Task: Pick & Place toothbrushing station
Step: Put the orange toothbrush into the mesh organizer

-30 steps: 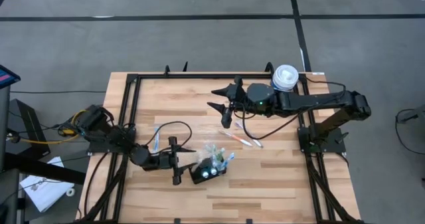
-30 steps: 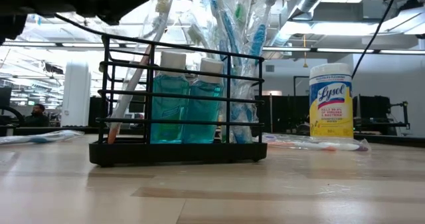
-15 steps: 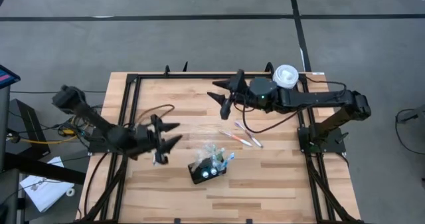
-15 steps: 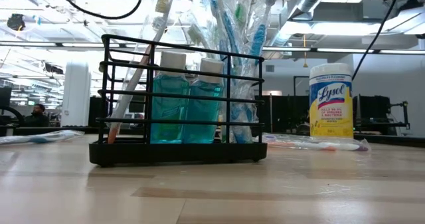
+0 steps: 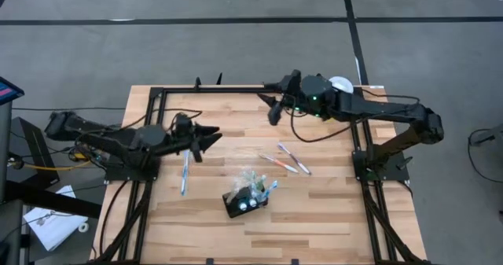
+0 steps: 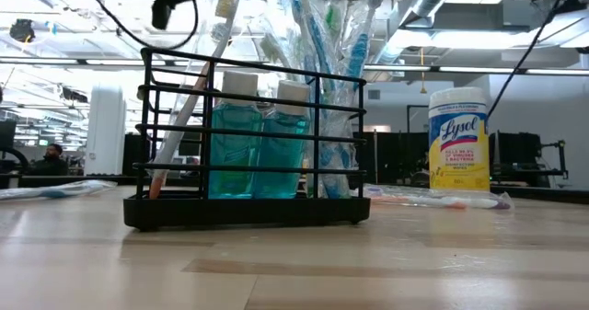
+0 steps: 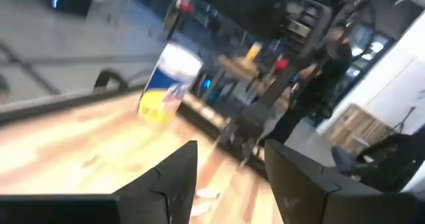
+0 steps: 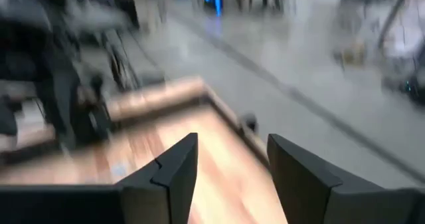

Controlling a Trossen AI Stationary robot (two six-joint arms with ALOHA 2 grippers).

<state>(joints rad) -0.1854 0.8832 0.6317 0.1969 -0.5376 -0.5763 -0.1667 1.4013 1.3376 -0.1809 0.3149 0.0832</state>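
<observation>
The toothbrushing station (image 5: 245,200) is a black wire holder with two teal bottles and several wrapped toothbrushes. It stands by its flat base on the wooden table near the front middle, and it fills the low view (image 6: 248,144). My left gripper (image 5: 206,141) is open and empty above the table's left part, well clear of the station on its far-left side. Its open fingers show in the left wrist view (image 7: 226,177). My right gripper (image 5: 272,104) is open and empty near the far edge, and its fingers show in the right wrist view (image 8: 226,171).
A wrapped toothbrush (image 5: 185,172) lies left of the station. Two more (image 5: 288,161) lie to its far right. A white-and-yellow wipes canister (image 6: 457,152) stands at the far right corner, half hidden by the right arm (image 5: 339,84). A black frame (image 5: 157,100) edges the table.
My left gripper has drawn back from beside the station's left end, rising and going toward the table's far-left, and has turned about. My right gripper has gone toward the far edge. The station has stayed where it was.
</observation>
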